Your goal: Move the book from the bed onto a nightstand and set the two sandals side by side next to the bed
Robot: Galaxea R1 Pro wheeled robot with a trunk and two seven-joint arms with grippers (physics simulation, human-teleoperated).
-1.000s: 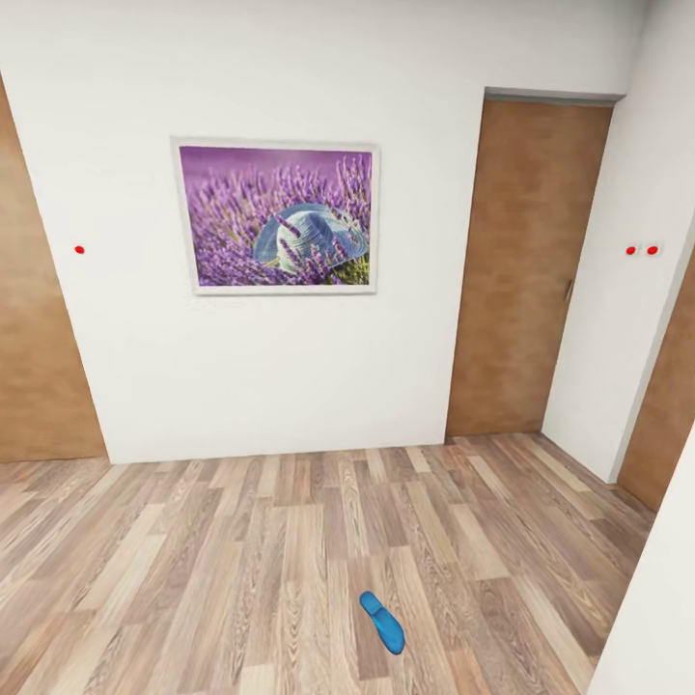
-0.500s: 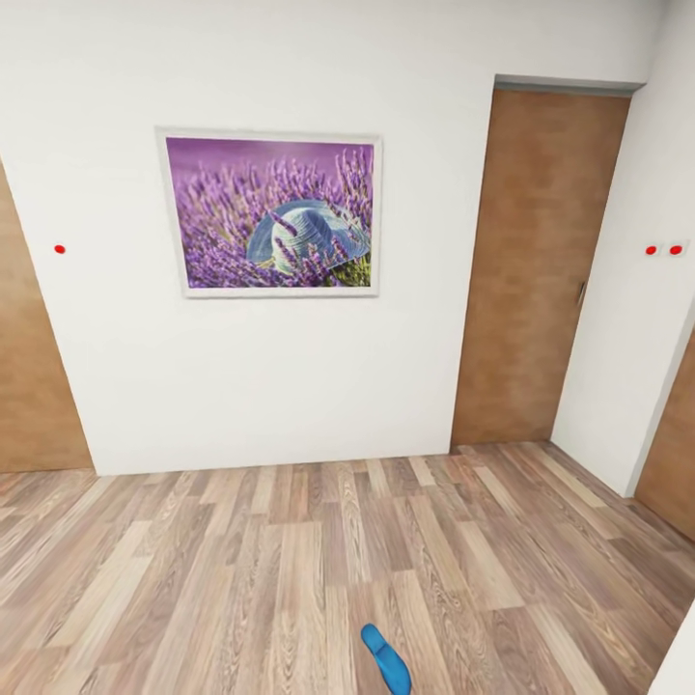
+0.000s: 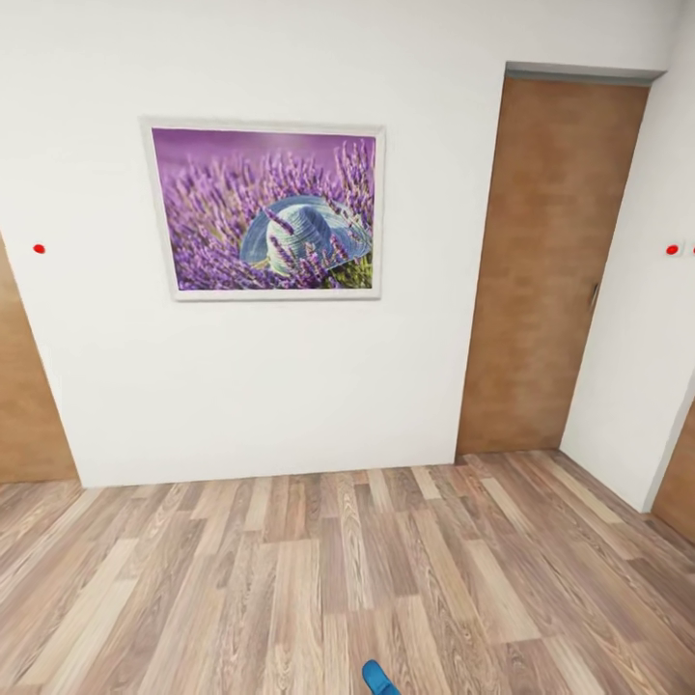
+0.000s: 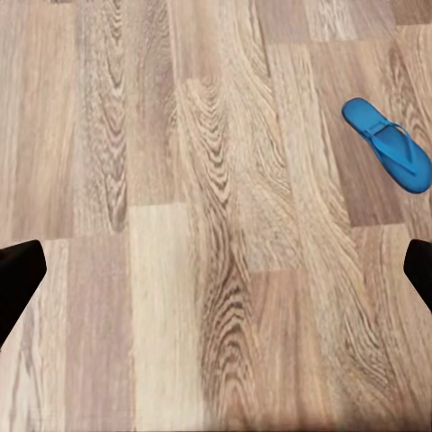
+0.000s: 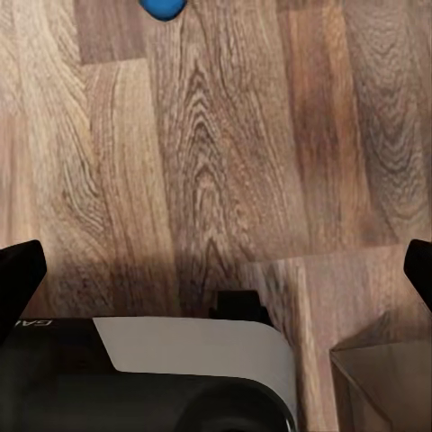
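One bright blue sandal lies flat on the wood-plank floor in the left wrist view, well off to one side of my left gripper. That gripper is open and holds nothing. At the bottom edge of the head view a blue sandal tip peeks in. The right wrist view catches a blue sandal end at its border, far ahead of my open, unladen right gripper. I cannot tell whether these are the same sandal. The book, the bed and the nightstands are out of view.
Ahead stands a white wall with a framed lavender picture. A brown door is at the right, a white wall corner beside it, and another brown door at the far left. My own base shows under the right arm.
The camera has moved toward the wall: the picture and doors look larger. The sandal has slid down to the head view's bottom edge.
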